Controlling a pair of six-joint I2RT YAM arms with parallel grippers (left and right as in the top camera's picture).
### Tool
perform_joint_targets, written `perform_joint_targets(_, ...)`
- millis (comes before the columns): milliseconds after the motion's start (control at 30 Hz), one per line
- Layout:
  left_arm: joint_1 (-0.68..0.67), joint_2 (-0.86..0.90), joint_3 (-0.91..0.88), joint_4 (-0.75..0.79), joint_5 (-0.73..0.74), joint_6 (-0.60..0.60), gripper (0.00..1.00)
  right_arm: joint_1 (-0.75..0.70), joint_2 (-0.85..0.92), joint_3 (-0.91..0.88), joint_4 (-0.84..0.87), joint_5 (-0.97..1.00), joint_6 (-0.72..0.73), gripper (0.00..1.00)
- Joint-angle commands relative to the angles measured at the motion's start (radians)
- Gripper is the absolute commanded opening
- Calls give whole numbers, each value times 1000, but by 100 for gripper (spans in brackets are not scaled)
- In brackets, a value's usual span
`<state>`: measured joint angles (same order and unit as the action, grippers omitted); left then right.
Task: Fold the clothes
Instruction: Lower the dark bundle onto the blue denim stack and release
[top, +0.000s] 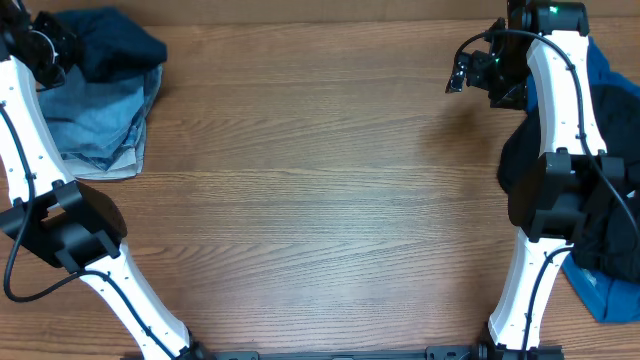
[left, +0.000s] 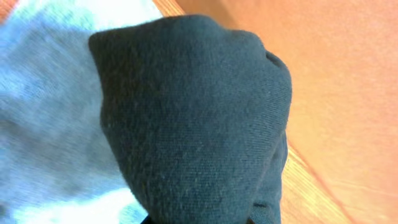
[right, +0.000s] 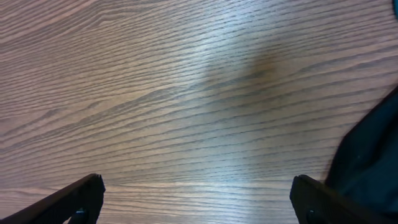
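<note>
A dark navy shirt (top: 118, 45) lies bunched at the far left on top of pale denim-like garments (top: 95, 120). My left gripper (top: 48, 48) is at its left edge. In the left wrist view the navy fabric (left: 193, 118) fills the middle of the frame and bulges out from between the fingers, so the gripper looks shut on it. My right gripper (top: 462, 73) is open and empty above bare wood at the far right; its fingers (right: 199, 205) are spread wide. A pile of black (top: 610, 200) and bright blue clothes (top: 605, 290) lies under the right arm; a dark edge of it shows in the right wrist view (right: 373, 155).
The wooden table (top: 320, 190) stretches between the two piles. The pale garments (left: 43, 93) also show under the navy fabric. Both arm bases stand at the front edge.
</note>
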<state>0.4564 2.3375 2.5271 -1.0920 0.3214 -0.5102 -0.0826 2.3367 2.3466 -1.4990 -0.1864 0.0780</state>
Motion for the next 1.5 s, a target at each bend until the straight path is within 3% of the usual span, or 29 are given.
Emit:
perform_joint_targets(0,9,-39,28,48,-49,117,4,4,0,-6,5,-17,1,100)
perform_joint_targets(167,8,-19,25,-4,-154,175,4,4,0,-6,6,-17,1,100)
perform_joint_targets(433,10,4,-155,-129,-248,116,8,4,0,-6,9,-16,1,100)
perform_joint_targets(467,11,4,-163,-150,-301,105,13,4,0,-6,9,-16,1,100)
perform_joint_targets(500,11,4,-163,-163,-327,106,32,4,0,-6,9,-16,1,100)
perform_joint_targets(533,11,4,-163,-183,-355,106,63,4,0,-6,10,-16,1,100)
perform_joint_targets(567,12,4,-163,-197,-373,106,80,4,0,-6,10,-16,1,100)
perform_joint_targets(733,21,-10,-103,-222,-425,118,90,4,0,-6,12,-16,1,100)
perform_joint_targets(933,6,-89,161,-335,-420,138,93,4,0,-6,16,-16,1,100)
perform_joint_targets(967,1,-103,169,-349,-409,150,92,4,0,-6,16,-16,1,100)
perform_joint_targets(1000,-7,-111,170,-352,-367,184,66,4,0,-6,17,-16,1,100)
perform_joint_targets(1033,-15,-106,167,-347,-314,237,20,4,0,-6,18,-16,1,100)
perform_joint_targets(1067,-19,-100,164,-343,-293,262,4,4,0,-6,20,-16,1,100)
perform_joint_targets(1200,-45,-26,136,-306,-130,502,4,4,0,-6,18,-16,1,100)
perform_joint_targets(1467,-9,109,93,-327,-181,496,4,3,0,-6,5,-5,-3,100)
